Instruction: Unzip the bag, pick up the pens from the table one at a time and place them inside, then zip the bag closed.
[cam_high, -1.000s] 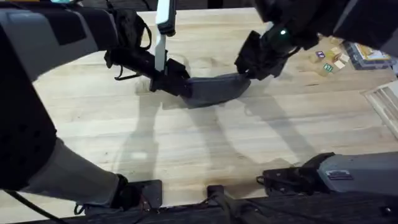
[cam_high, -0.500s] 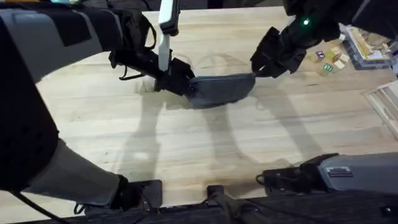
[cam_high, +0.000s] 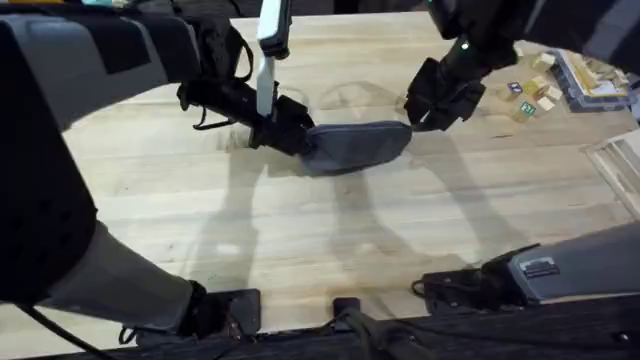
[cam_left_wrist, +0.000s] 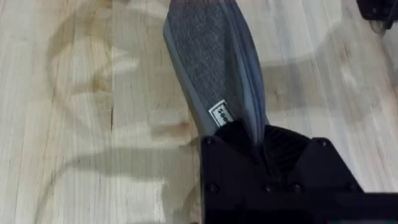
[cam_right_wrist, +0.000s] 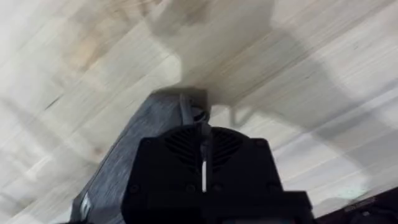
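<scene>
The grey bag (cam_high: 358, 145) is held up straight over the table (cam_high: 330, 240), a little behind the middle, its zipper running along its length. My left gripper (cam_high: 298, 136) is shut on the bag's left end; in the left wrist view the bag (cam_left_wrist: 214, 68) runs away from the gripper (cam_left_wrist: 258, 134). My right gripper (cam_high: 418, 120) sits at the bag's right end. Its fingers are shut at the zipper pull (cam_right_wrist: 198, 116), over the end of the bag (cam_right_wrist: 140, 146). The pens are out of view.
Small lettered wooden blocks (cam_high: 530, 95) and a flat box (cam_high: 592, 85) lie at the back right. A pale slatted rack (cam_high: 622, 160) stands at the right edge. Bare wood spreads in front of the bag.
The right gripper moved right and down at the bag's right end, and the bag went from bent to straight. The left gripper kept its hold and barely moved.
</scene>
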